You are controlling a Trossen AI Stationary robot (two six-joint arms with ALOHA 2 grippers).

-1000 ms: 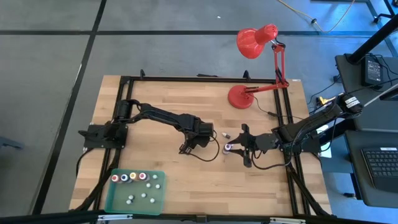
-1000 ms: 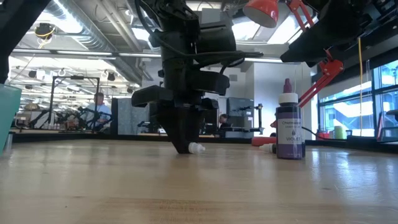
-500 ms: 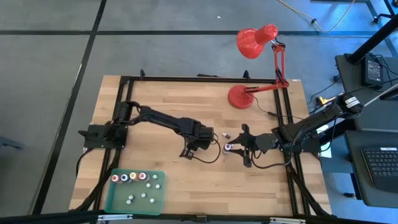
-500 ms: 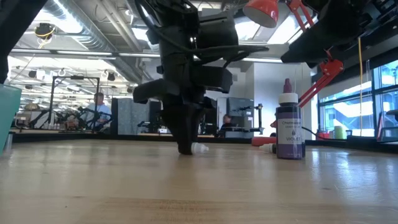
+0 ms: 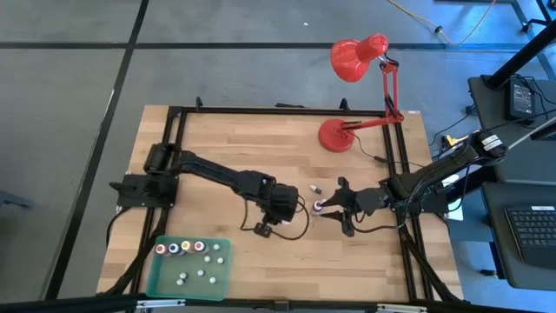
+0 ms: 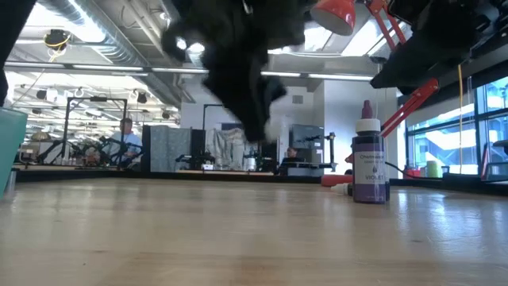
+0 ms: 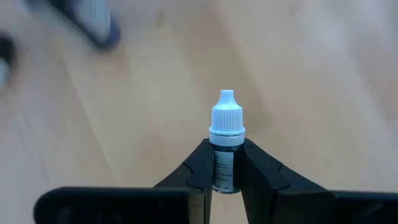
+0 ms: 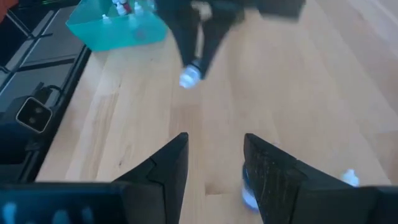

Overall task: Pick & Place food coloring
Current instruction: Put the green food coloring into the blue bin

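Note:
A tiny dark food coloring bottle with a white cap [image 7: 226, 118] sits in my left gripper [image 7: 225, 149], which is shut on it. That gripper hangs above the table's middle [image 5: 295, 209] and shows blurred in the low view [image 6: 254, 111]. A violet food coloring bottle [image 6: 369, 163] stands upright on its base just to the right [image 5: 320, 206]. My right gripper [image 8: 214, 162] hovers open above it [image 5: 335, 207]. Several more bottles sit in the green tray [image 5: 221, 278] at the near left. My left gripper pinches the dark body [image 7: 225, 167] of the small bottle between its two fingers [image 7: 202, 165], just below the white cap. The fingers slant down from the table's left and lie along the bottle. The cap sticks out past the fingertips, and the bottle is lifted clear of the table.
A red desk lamp stands on its base [image 5: 335, 135] at the far right. A tiny whitish bottle [image 5: 315, 187] lies on the wood just beyond the violet bottle. A black frame [image 5: 178, 111] runs around the table. People sit in the room behind.
My left gripper has taken hold of the small bottle that lay on the table and has lifted it clear. It has swung up and toward the table's near right, closer to the violet bottle, turning as it went.

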